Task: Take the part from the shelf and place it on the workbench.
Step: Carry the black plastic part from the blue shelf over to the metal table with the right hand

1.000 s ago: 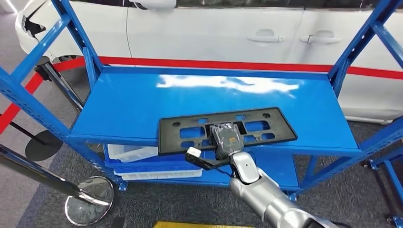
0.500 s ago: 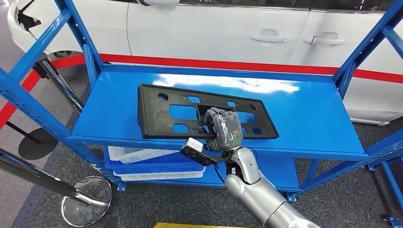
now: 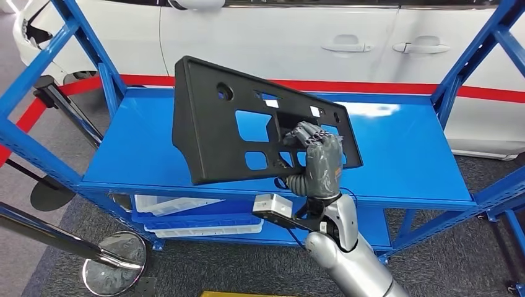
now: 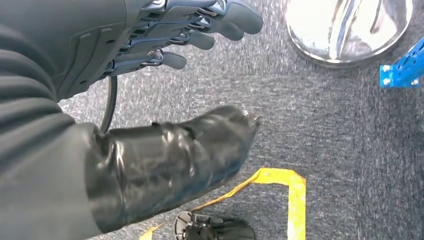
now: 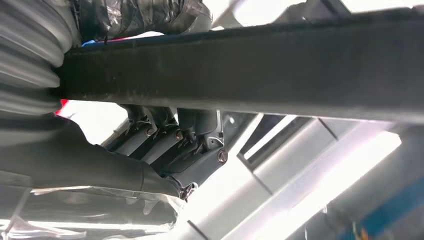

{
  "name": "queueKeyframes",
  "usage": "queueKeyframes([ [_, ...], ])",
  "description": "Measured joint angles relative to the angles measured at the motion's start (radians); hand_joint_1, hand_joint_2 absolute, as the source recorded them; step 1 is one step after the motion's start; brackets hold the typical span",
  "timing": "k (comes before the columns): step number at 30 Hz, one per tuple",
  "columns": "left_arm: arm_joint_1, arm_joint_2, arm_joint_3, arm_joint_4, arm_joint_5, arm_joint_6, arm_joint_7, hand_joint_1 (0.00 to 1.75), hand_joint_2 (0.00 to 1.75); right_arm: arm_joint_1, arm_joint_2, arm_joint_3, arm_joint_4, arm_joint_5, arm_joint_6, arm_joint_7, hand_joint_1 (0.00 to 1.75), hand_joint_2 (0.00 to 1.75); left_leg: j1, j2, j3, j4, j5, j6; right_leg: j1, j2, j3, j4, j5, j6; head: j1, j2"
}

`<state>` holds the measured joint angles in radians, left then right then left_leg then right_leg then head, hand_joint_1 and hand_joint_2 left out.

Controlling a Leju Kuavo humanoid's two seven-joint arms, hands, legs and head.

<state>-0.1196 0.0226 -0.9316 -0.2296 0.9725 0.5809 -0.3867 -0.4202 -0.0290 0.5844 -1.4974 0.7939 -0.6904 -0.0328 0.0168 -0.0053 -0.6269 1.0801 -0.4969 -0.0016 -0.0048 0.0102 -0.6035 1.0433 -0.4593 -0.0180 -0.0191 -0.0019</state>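
Note:
The part is a flat black plastic plate (image 3: pixel 213 124) with several cut-out windows. My right hand (image 3: pixel 317 162) grips it near its lower right edge, fingers through a window, and holds it tilted up above the blue shelf (image 3: pixel 402 154). In the right wrist view the plate's dark edge (image 5: pixel 260 75) runs across the picture with my right hand's fingers (image 5: pixel 175 135) curled behind it. My left hand (image 4: pixel 150 45) hangs over the grey carpet with its fingers spread and nothing in them.
The blue shelf frame has uprights on the left (image 3: pixel 37 62) and right (image 3: pixel 470 55). White bins (image 3: pixel 186 213) sit on the lower level. A white car (image 3: pixel 347 43) stands behind. A chrome stanchion base (image 3: pixel 114 266) and yellow floor tape (image 4: pixel 280 185) lie on the carpet.
My right hand has lifted the black plate off the shelf surface and tipped it up from flat to steeply tilted. The view has shifted slightly.

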Motion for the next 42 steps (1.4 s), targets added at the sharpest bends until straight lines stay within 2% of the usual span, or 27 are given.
queueKeyframes([
  [3,-0.002,-0.001,0.0,0.0,0.0,0.019,-0.002,0.0,1.75,0.008,-0.002,-0.001,-0.084,-0.048,0.001,-0.001,1.75,1.75,0.001,0.001,-0.088,0.178,-0.078,-0.005,0.004,-0.001,0.004,-0.001,-0.002,-0.013,-0.002,0.0],
  [4,-0.002,-0.001,0.0,0.0,0.001,0.02,-0.001,0.0,1.75,0.012,-0.003,-0.001,-0.106,-0.067,0.001,-0.002,1.75,1.75,0.0,0.001,-0.113,0.226,-0.089,-0.005,0.007,-0.001,0.006,-0.001,-0.004,-0.016,-0.002,0.0],
  [5,-0.002,-0.001,0.0,0.0,0.001,0.021,0.0,0.0,1.75,0.017,-0.004,-0.001,-0.124,-0.087,0.001,-0.004,1.75,1.75,0.0,0.001,-0.122,0.24,-0.081,-0.003,0.01,0.0,0.008,0.0,-0.005,-0.018,-0.002,0.0],
  [6,-0.002,-0.001,0.0,0.0,0.001,0.021,0.002,0.0,1.75,0.022,-0.005,-0.001,-0.144,-0.111,0.002,-0.008,1.75,1.75,-0.002,0.001,-0.111,0.213,-0.054,0.002,0.013,0.001,0.011,0.0,-0.007,-0.02,-0.002,0.0],
  [8,-0.003,0.0,0.0,0.0,-0.002,0.016,0.009,0.0,1.75,0.027,-0.007,-0.001,-0.187,-0.172,0.005,-0.023,1.75,1.75,-0.01,0.001,-0.05,0.081,0.015,0.02,0.017,0.003,0.016,0.0,-0.01,-0.021,-0.002,0.0],
  [9,-0.004,0.001,0.0,0.0,-0.006,0.011,0.012,0.0,1.75,0.027,-0.008,-0.001,-0.21,-0.214,0.012,-0.037,1.75,1.75,-0.015,0.001,-0.02,0.017,0.035,0.027,0.019,0.003,0.016,0.001,-0.012,-0.019,-0.001,0.0],
  [11,-0.006,0.001,-0.001,0.0,-0.016,-0.003,0.021,0.0,1.75,0.028,-0.012,-0.001,-0.253,-0.313,0.042,-0.073,1.75,1.75,-0.023,0.0,0.008,-0.04,0.044,0.034,0.018,0.002,0.014,0.001,-0.011,-0.012,-0.001,0.0],
  [14,-0.006,-0.001,-0.005,0.0,-0.026,-0.02,0.033,0.0,1.75,0.034,-0.023,-0.001,-0.318,-0.459,0.117,-0.124,1.75,1.75,-0.018,0.002,0.014,-0.06,0.057,0.035,0.018,0.002,0.012,0.005,-0.018,0.001,-0.001,0.0],
  [16,-0.007,-0.004,-0.008,0.0,-0.027,-0.033,0.036,0.0,1.75,0.037,-0.029,-0.001,-0.357,-0.519,0.158,-0.144,1.75,1.75,-0.011,0.005,0.016,-0.074,0.067,0.039,0.017,0.001,-0.002,0.055,-0.068,0.013,0.001,0.0],
  [19,-0.008,-0.004,-0.009,0.0,-0.028,-0.05,0.036,0.0,1.75,0.048,-0.036,0.0,-0.397,-0.59,0.203,-0.167,1.75,1.75,-0.008,0.006,0.011,-0.075,0.074,0.04,0.003,0.0,-0.062,0.234,-0.174,0.027,0.001,0.0],
  [20,-0.007,-0.005,-0.01,0.0,-0.028,-0.054,0.037,0.0,1.75,0.053,-0.038,0.0,-0.407,-0.61,0.214,-0.173,1.75,1.75,-0.005,0.007,0.008,-0.075,0.076,0.039,-0.002,0.0,-0.074,0.275,-0.189,0.032,0.001,0.0],
  [21,-0.007,-0.006,-0.011,0.0,-0.028,-0.057,0.039,0.0,1.75,0.059,-0.04,0.0,-0.418,-0.626,0.224,-0.179,1.75,1.75,-0.002,0.007,0.003,-0.074,0.079,0.036,-0.008,0.0,-0.071,0.282,-0.183,0.038,0.001,0.0],
  [22,-0.006,-0.006,-0.012,0.0,-0.028,-0.059,0.041,0.0,1.75,0.062,-0.042,0.0,-0.429,-0.64,0.232,-0.184,1.75,1.75,0.004,0.007,-0.003,-0.071,0.082,0.031,-0.014,-0.001,-0.048,0.248,-0.16,0.046,0.001,0.0],
  [25,-0.006,-0.007,-0.015,0.0,-0.028,-0.063,0.047,0.0,1.75,0.066,-0.045,0.0,-0.455,-0.657,0.243,-0.192,1.75,1.75,0.019,0.005,-0.025,-0.054,0.09,0.01,-0.029,0.002,0.061,0.054,-0.085,0.071,0.002,0.0],
  [27,-0.006,-0.005,-0.017,0.0,-0.029,-0.064,0.049,0.0,1.75,0.069,-0.046,0.0,-0.466,-0.659,0.245,-0.193,1.75,1.75,0.018,0.0,-0.034,-0.046,0.097,-0.009,-0.029,0.01,0.081,0.007,-0.073,0.062,0.002,0.0],
  [30,-0.004,-0.004,-0.022,0.0,-0.029,-0.066,0.053,0.0,1.75,0.073,-0.048,0.0,-0.481,-0.674,0.254,-0.195,1.75,1.75,0.02,-0.003,-0.045,-0.044,0.109,-0.029,-0.025,0.013,0.056,0.017,-0.057,0.024,0.0,0.0],
  [31,-0.003,-0.004,-0.023,0.0,-0.029,-0.067,0.055,0.0,1.75,0.074,-0.048,0.0,-0.486,-0.684,0.258,-0.197,1.75,1.75,0.022,-0.002,-0.054,-0.029,0.09,-0.032,-0.023,0.012,0.047,0.017,-0.048,0.014,-0.001,0.0],
  [32,-0.003,-0.005,-0.023,0.0,-0.029,-0.069,0.058,0.0,1.75,0.075,-0.048,0.0,-0.489,-0.693,0.262,-0.2,1.75,1.75,0.023,0.0,-0.067,0.005,0.053,-0.032,-0.021,0.01,0.036,0.016,-0.038,0.004,-0.002,0.0],
  [34,-0.005,-0.006,-0.024,0.0,-0.029,-0.071,0.061,0.0,1.75,0.078,-0.048,0.0,-0.495,-0.709,0.268,-0.203,1.75,1.75,0.02,0.002,-0.105,0.13,-0.047,-0.028,-0.012,0.008,0.014,0.016,-0.018,-0.01,-0.005,0.0],
  [35,-0.006,-0.006,-0.024,0.0,-0.029,-0.072,0.062,0.0,1.75,0.079,-0.048,0.0,-0.496,-0.715,0.271,-0.205,1.75,1.75,0.017,0.002,-0.119,0.196,-0.083,-0.025,-0.006,0.007,0.001,0.017,-0.008,-0.016,-0.006,0.0],
  [36,-0.006,-0.006,-0.024,0.0,-0.028,-0.072,0.063,0.0,1.75,0.082,-0.048,0.0,-0.496,-0.72,0.274,-0.206,1.75,1.75,0.013,0.002,-0.123,0.241,-0.098,-0.02,0.001,0.006,-0.012,0.017,0.002,-0.02,-0.006,0.0],
  [37,-0.006,-0.006,-0.024,0.0,-0.027,-0.072,0.064,0.0,1.75,0.084,-0.049,0.0,-0.496,-0.724,0.276,-0.207,1.75,1.75,0.007,0.002,-0.111,0.254,-0.092,-0.012,0.009,0.006,-0.024,0.017,0.011,-0.023,-0.006,0.0],
  [38,-0.006,-0.006,-0.024,0.0,-0.026,-0.072,0.066,0.0,1.75,0.085,-0.049,-0.001,-0.497,-0.727,0.278,-0.208,1.75,1.75,-0.001,0.002,-0.081,0.229,-0.073,0.001,0.016,0.006,-0.037,0.017,0.02,-0.026,-0.006,0.0],
  [39,-0.007,-0.006,-0.024,0.0,-0.024,-0.072,0.067,0.0,1.75,0.086,-0.049,-0.001,-0.498,-0.731,0.279,-0.209,1.75,1.75,-0.012,0.001,-0.032,0.172,-0.052,0.019,0.022,0.006,-0.048,0.017,0.03,-0.028,-0.006,0.0],
  [40,-0.009,-0.005,-0.024,0.0,-0.022,-0.072,0.068,0.0,1.75,0.086,-0.049,-0.001,-0.5,-0.733,0.28,-0.209,1.75,1.75,-0.024,0.002,0.024,0.095,-0.045,0.041,0.025,0.006,-0.057,0.017,0.039,-0.028,-0.005,0.0],
  [41,-0.011,-0.003,-0.024,0.0,-0.02,-0.072,0.069,0.0,1.75,0.087,-0.049,-0.001,-0.503,-0.736,0.281,-0.21,1.75,1.75,-0.035,0.004,0.076,0.022,-0.044,0.056,0.026,0.005,-0.062,0.015,0.047,-0.027,-0.005,0.0],
  [42,-0.013,-0.002,-0.024,0.0,-0.02,-0.071,0.069,0.0,1.75,0.088,-0.049,-0.001,-0.504,-0.738,0.282,-0.21,1.75,1.75,-0.043,0.006,0.109,-0.03,-0.046,0.066,0.024,0.002,-0.062,0.012,0.055,-0.025,-0.005,0.0],
])
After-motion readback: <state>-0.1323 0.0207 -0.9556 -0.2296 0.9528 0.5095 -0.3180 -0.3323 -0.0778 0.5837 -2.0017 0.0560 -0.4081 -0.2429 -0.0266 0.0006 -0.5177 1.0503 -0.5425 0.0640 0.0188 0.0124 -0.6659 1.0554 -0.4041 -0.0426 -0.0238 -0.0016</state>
